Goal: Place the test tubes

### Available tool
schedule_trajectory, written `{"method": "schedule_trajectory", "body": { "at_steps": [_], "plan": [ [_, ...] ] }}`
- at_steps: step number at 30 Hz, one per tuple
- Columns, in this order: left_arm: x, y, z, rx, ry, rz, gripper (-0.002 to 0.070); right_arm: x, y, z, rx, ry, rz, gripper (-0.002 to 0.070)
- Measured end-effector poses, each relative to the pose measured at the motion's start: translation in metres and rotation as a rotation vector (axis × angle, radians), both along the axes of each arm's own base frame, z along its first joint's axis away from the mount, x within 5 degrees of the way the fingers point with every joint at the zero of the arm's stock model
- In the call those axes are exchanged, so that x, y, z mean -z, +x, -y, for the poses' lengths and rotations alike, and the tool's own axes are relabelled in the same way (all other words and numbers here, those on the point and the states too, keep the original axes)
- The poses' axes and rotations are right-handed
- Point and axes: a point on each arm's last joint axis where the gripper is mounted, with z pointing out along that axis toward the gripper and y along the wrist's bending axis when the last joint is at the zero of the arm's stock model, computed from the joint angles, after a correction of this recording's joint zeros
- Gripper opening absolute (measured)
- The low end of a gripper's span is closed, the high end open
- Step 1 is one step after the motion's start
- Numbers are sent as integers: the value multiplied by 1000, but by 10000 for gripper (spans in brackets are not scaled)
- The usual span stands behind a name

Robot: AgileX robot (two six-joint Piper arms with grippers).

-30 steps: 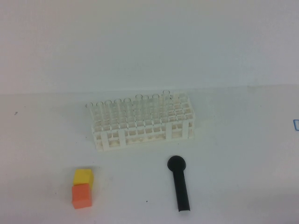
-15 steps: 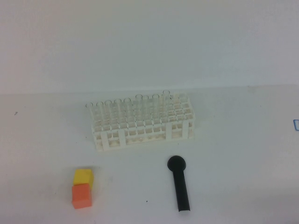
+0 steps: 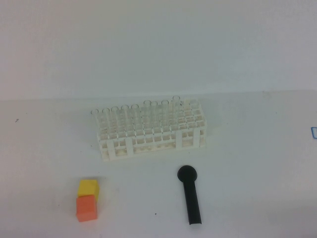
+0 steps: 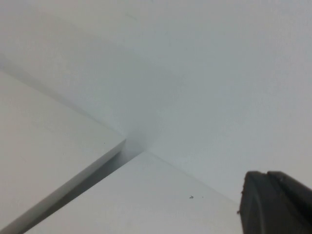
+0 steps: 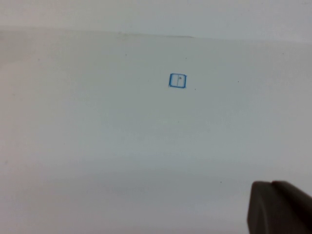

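Your left gripper (image 4: pixel 274 201) showed only as a dark piece at the edge of the left wrist view, above a white surface, and I could not tell if it was open or closed. Your right gripper (image 5: pixel 279 207) was the same case (only a dark corner of it was visible). It was above the white table (image 5: pixel 97 146), and a small blue square mark (image 5: pixel 177 80) was drawn on the table further away from it. Neither gripper appeared in the high view. There, the white test tube rack (image 3: pixel 151 133) stood in the middle of the table. The clear test tubes (image 3: pixel 147 110) stood upright in it, mostly along its far rows. Near the rack, on the robot's side, a black tool with a round head (image 3: pixel 190 196) lay flat. To the left of it, well apart, a yellow block (image 3: pixel 88 187) and an orange block (image 3: pixel 86 208) were touching each other, the orange one closer to the robot.
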Motion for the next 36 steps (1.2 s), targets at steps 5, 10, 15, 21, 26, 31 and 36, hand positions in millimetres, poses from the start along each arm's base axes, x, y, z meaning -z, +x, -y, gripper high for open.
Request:
{"method": "schedule_trajectory", "body": {
  "at_steps": [5,10,15,21,26,31,36],
  "plan": [
    [2,0,1,15,-84,7,-1,0,0,0,0,0,0,-1],
    [19,-2,-5,-64,-417,-70,-1,0,0,0,0,0,-3,-1],
    [24,0,3,23,-250,-198,-1,0,0,0,0,0,-1,-1],
    [10,5,24,257,336,-170,-1,0,0,0,-1,-2,-2,-1],
    [15,4,25,275,348,-223,-1,0,0,0,-1,-2,-3,-1],
    [18,3,22,264,306,-356,-1,0,0,0,-1,0,-3,-1],
    [30,2,22,270,326,-393,-1,0,0,0,-1,0,-3,-1]
  ]
}}
